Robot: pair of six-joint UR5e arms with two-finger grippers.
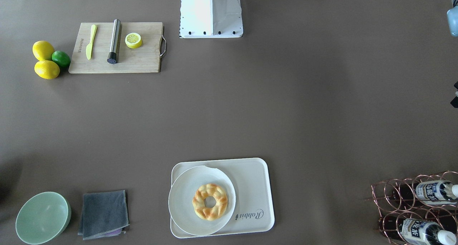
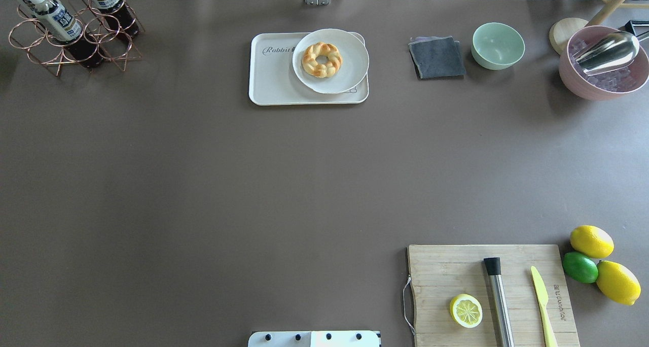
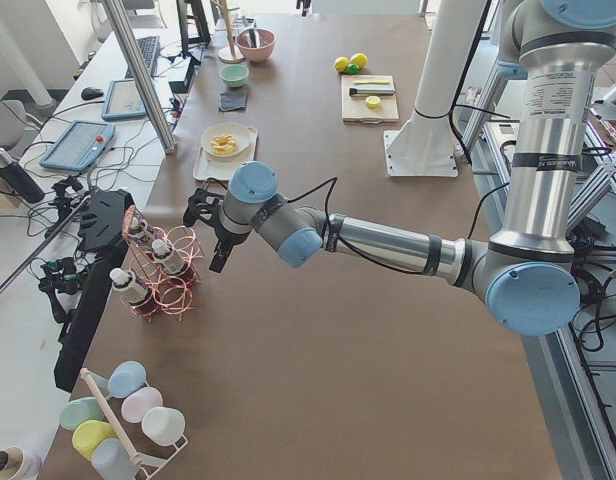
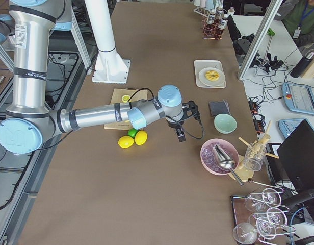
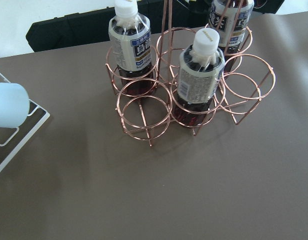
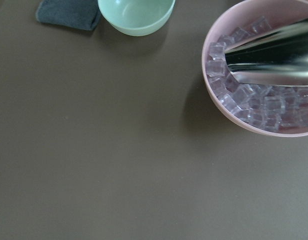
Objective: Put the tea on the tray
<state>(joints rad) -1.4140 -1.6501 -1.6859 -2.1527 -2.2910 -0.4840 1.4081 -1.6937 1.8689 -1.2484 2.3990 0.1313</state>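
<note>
We see a brown table (image 2: 203, 184) bearing a cream tray (image 2: 274, 83) at twelve o'clock, copper rack (image 2: 61, 58) at ten, grey cloth (image 2: 437, 58) and green bowl (image 2: 498, 45) at one, cutting board (image 2: 441, 271) at five.

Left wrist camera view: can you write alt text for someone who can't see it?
Three white-capped bottles of dark tea sit in a copper wire rack of rings on a brown table. A pale blue cup shows at the left edge.
</note>
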